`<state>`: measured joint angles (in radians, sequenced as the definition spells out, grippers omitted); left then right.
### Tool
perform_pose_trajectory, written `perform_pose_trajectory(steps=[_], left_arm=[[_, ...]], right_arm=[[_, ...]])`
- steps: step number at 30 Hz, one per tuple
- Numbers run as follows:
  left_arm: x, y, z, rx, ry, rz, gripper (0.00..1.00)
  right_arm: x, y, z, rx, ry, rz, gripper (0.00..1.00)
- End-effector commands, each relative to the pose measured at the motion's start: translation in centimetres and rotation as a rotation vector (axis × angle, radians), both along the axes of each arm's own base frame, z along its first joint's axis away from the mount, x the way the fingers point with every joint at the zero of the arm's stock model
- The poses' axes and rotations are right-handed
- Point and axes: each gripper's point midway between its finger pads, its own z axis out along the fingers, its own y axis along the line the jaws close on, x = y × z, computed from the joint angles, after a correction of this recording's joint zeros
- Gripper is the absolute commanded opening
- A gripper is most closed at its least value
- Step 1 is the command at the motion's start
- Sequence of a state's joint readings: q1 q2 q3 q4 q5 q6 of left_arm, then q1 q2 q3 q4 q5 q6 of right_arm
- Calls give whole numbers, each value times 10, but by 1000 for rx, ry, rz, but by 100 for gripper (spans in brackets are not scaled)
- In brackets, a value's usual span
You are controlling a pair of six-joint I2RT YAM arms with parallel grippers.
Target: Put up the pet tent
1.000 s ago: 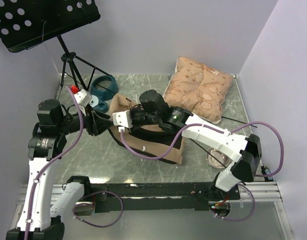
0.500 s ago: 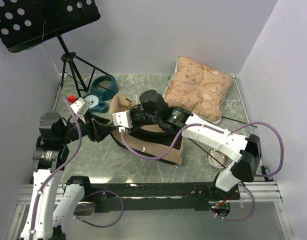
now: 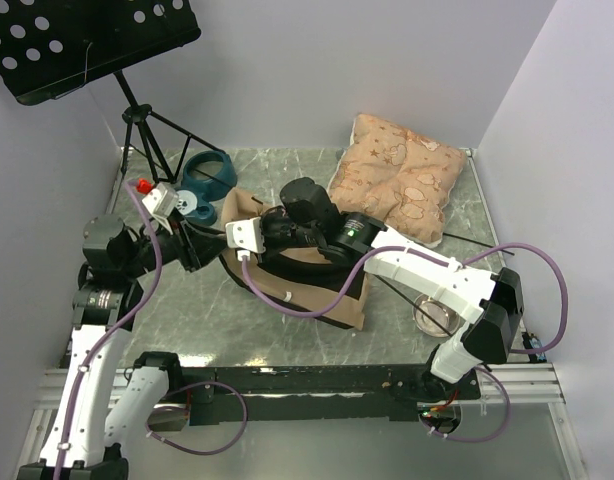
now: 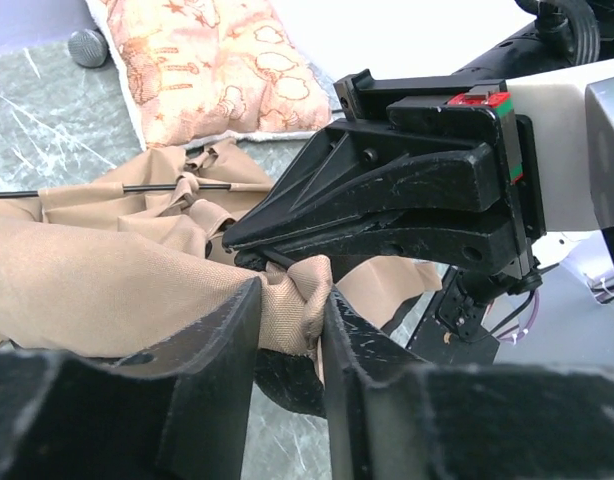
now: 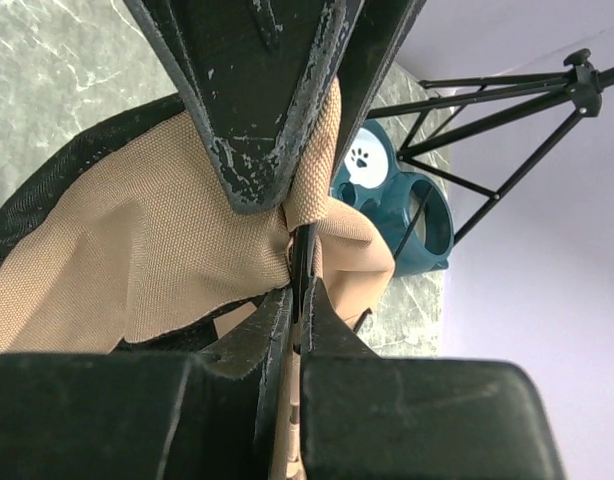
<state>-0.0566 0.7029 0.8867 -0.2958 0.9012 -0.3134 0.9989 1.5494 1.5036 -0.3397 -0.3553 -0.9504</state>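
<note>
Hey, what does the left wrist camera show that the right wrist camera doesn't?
Only the left wrist view shows the plush cushion, lying beyond the fabric. Only the right wrist view shows the blue pet bowl and the tripod legs of a stand. Both show the tan fabric of the pet tent, pinched by the left gripper and the right gripper close together.

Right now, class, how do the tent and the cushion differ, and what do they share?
The tent is plain tan with black parts; the cushion is pinkish with a printed pattern. The tent stands partly opened up mid-table; the cushion sits puffed up at the far right corner. The left gripper and right gripper both pinch the tent; neither touches the cushion. Both are soft fabric on the table.
</note>
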Motion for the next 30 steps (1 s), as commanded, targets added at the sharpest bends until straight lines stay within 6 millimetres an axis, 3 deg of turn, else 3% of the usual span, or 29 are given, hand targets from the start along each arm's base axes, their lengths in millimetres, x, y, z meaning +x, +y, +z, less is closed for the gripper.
perform_pose_trajectory(steps=[1, 7, 13, 19, 24, 28, 30], left_arm=[[5, -2, 21, -6, -54, 12, 37], [14, 5, 21, 59, -20, 84, 39], [17, 7, 0, 120, 67, 103, 38], [22, 10, 1, 132, 112, 142, 45], [24, 11, -5, 147, 162, 152, 45], [24, 11, -13, 161, 200, 150, 31], [23, 11, -21, 174, 234, 138, 30]], right_arm=[[-5, 2, 6, -5, 15, 16, 0], [-3, 5, 3, -13, 4, 11, 0], [-3, 10, 2, -16, 6, 12, 0], [-3, 14, -8, -37, 14, 15, 0], [-5, 19, -10, -38, 15, 22, 0], [-6, 21, -8, -28, 20, 21, 0], [-5, 21, -7, -26, 22, 20, 0]])
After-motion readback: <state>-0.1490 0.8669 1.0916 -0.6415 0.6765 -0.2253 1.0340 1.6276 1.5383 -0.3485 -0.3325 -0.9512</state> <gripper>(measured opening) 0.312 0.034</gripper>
